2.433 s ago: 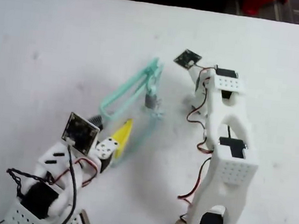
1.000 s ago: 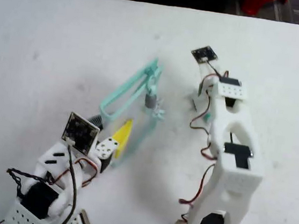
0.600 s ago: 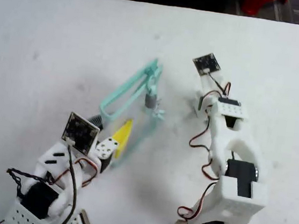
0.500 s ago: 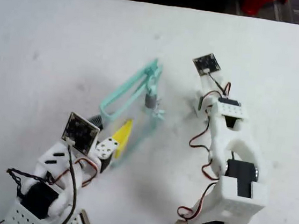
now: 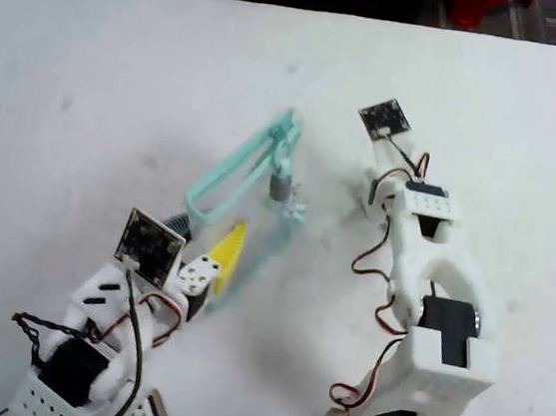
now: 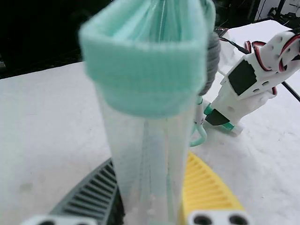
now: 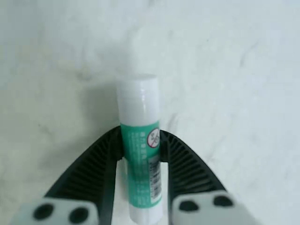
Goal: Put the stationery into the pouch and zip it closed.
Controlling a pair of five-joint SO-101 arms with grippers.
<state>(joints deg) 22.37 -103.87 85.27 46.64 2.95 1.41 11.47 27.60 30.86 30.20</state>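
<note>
**Operator:** What has changed on the right side?

**Legend:** Your right gripper (image 7: 140, 135) has drawn back from the space beside the mint-green translucent zip pouch (image 5: 246, 179). For the last half second it has kept still. It is closed to the width of the white-capped green glue stick (image 7: 139, 154), with one black jaw on each side of the barrel. The cap points out over the white table (image 7: 234, 70).

**Operator:** And the pouch?

**Legend:** It has not moved. The left gripper (image 6: 150, 194), one jaw grey and one yellow, is pinched on one end of it. The pouch stands on edge on the table and stretches away from that gripper. The glue stick sits near the pouch's far end, apart from it.

**Operator:** What does that mean for the task?

**Legend:** Pick-up looks done and insertion not begun. You have yet to carry the glue stick to the pouch's top edge — it appears parted in the high view — and release it inside. The zip comes after that.
</note>
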